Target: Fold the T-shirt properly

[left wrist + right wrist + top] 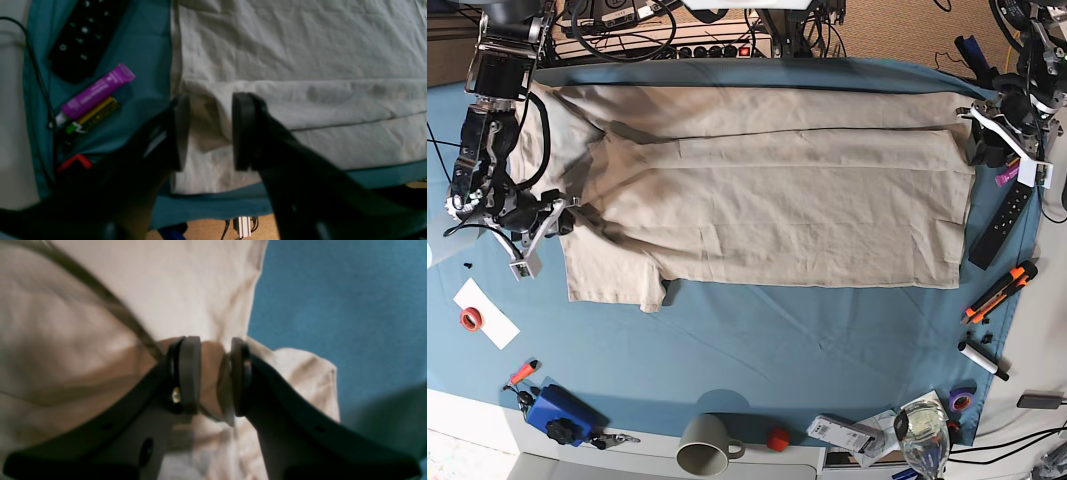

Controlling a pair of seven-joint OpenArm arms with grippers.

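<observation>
The beige T-shirt point(767, 190) lies spread flat on the blue table cloth point(777, 330), collar end at the left, with its far long edge folded over in a band. My right gripper point(552, 222) is at the near left sleeve area. In the right wrist view point(216, 376) it is part open over a bunched fold of the T-shirt point(66, 323). My left gripper point(983, 135) is at the far right hem corner. In the left wrist view point(206, 131) its jaws stand apart over the folded layer of the T-shirt point(300, 50), just inside the hem edge.
A black remote point(997, 228), a purple tube point(98, 91) and pens lie right of the hem. Orange markers point(999, 290) lie at the right edge. A mug point(704, 443), a blue box point(557, 413) and a red tape roll point(470, 319) sit along the near and left sides.
</observation>
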